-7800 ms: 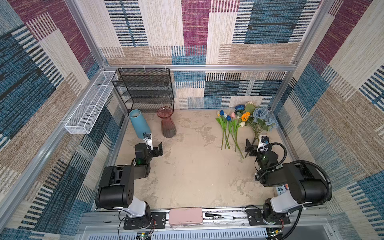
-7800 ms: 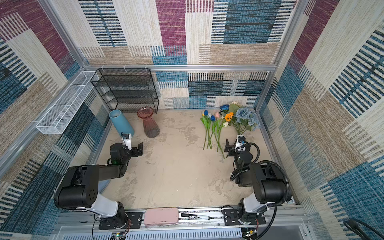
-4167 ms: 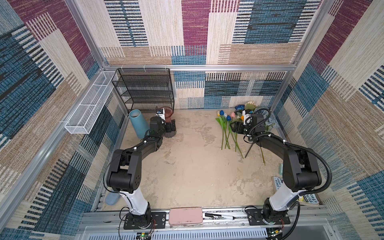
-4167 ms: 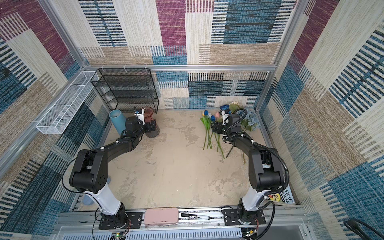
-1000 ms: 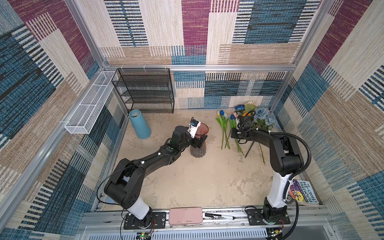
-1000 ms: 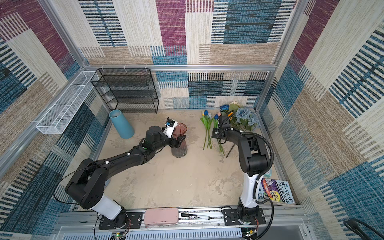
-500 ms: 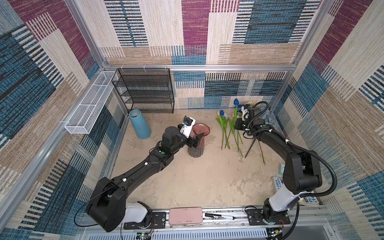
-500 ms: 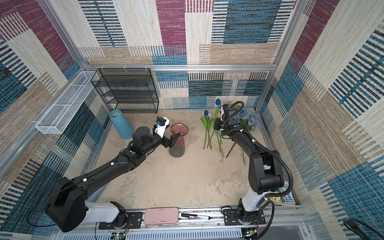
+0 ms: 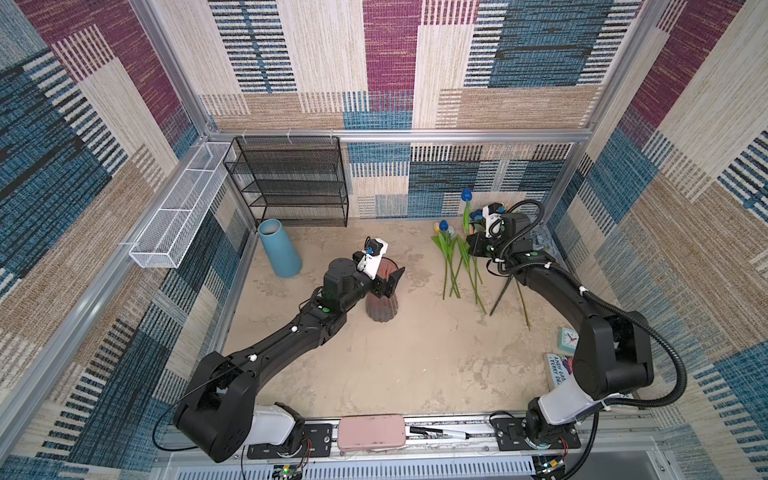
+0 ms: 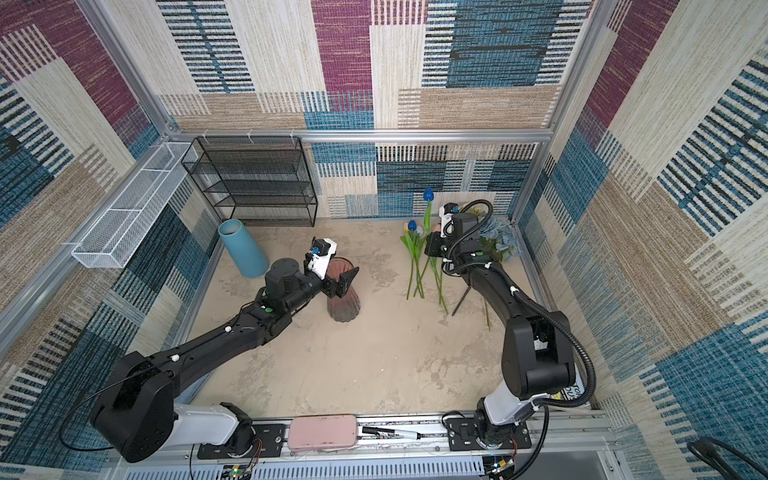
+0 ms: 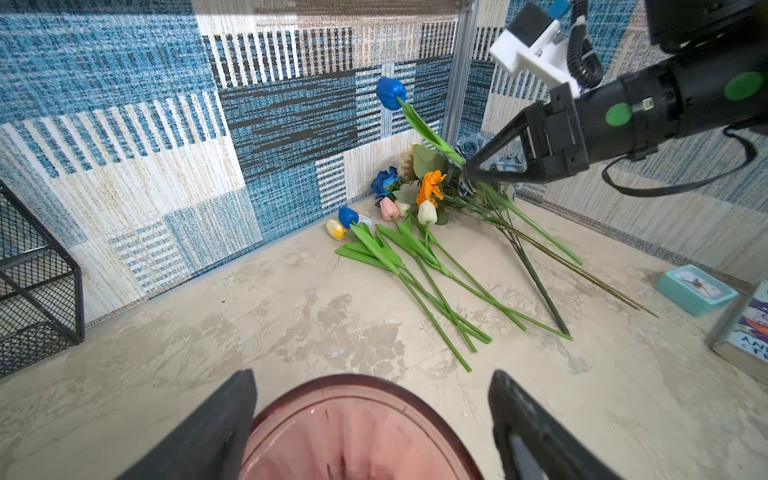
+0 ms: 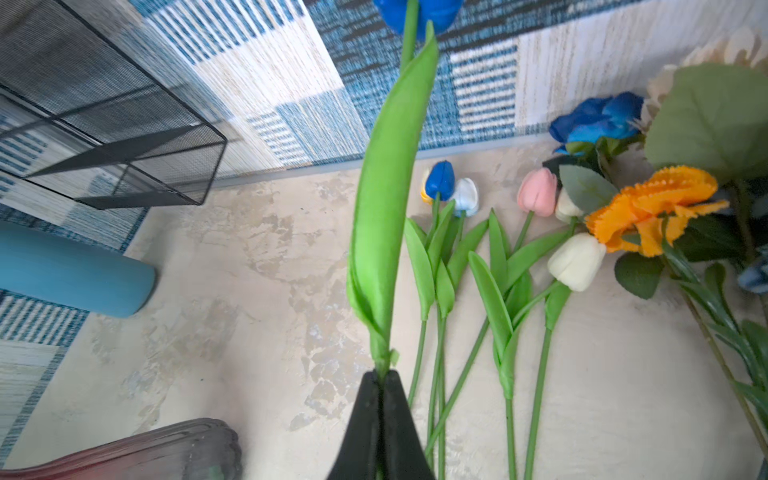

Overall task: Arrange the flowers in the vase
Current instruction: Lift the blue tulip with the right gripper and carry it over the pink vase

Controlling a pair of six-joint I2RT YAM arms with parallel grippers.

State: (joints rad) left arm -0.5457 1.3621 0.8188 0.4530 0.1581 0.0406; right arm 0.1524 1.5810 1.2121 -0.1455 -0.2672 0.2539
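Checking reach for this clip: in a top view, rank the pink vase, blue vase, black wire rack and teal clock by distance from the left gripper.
From the left gripper:
1. Pink vase, between its open jaws.
2. Blue vase, far-left.
3. Black wire rack, against the back wall.
4. Teal clock, right edge.

Patchwork woven walls (image 9: 386, 62); beige floor (image 9: 415, 353)

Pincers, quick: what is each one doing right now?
Left pincer: open, jaws on either side of the pink vase, not gripping it.
Right pincer: shut on a blue tulip, lifted.
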